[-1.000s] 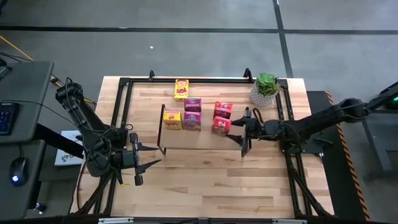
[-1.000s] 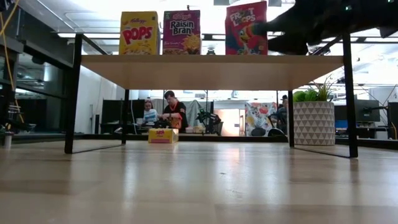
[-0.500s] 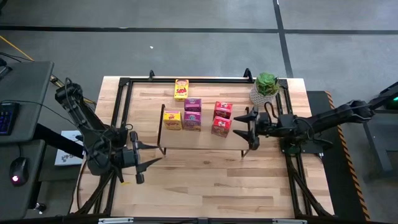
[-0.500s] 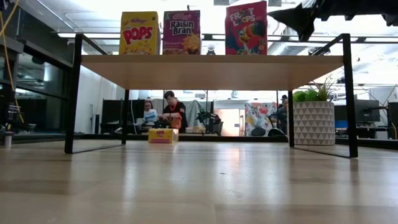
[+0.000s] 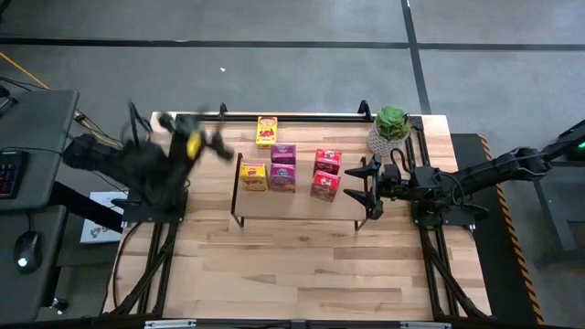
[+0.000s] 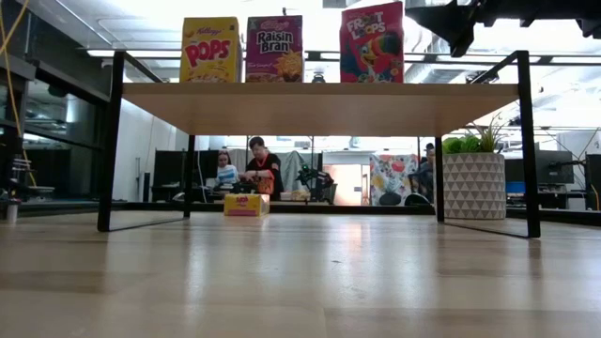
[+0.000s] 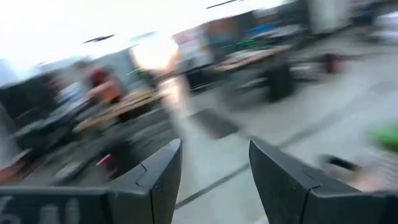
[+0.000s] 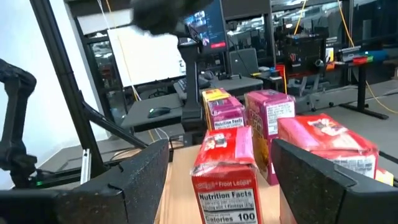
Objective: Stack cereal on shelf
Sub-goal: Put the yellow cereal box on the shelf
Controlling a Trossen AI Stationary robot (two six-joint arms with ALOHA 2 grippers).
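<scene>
Six small cardboard cereal boxes show in the high view: five stand on the shelf [image 5: 297, 206], a low rack with a pale wood top and thin black wire legs, set in the upper middle of the frame on the bench [image 5: 292, 274], whose planked light wood is edged by a black frame. On the shelf a yellow box [image 5: 253, 175] sits at the left with a magenta box [image 5: 281, 178] touching it, a second magenta box [image 5: 283, 154] just above that, and two red boxes [image 5: 327, 161] [image 5: 324, 185] to their right, close together; the other yellow box [image 5: 266, 131] lies flat on the bench near its upper edge, apart from the shelf. A potted green plant [image 5: 391, 130] in a white patterned pot stands at the bench's upper right corner. Grey concrete floor with dark seams surrounds the bench, and a desk with a keyboard and mouse shows at the left edge. From table height the printed box fronts line up along the shelf's top, and beyond the shelf's legs lies an open workroom where people sit at distant tables. The right gripper [image 5: 366, 190] hovers at the shelf's right end, just beside the red boxes, its fingers spread apart and empty, the nearer red box framed between them in the right wrist view. The left gripper [image 5: 215, 142] is blurred, raised over the bench's upper left, its fingers parted and holding nothing.
</scene>
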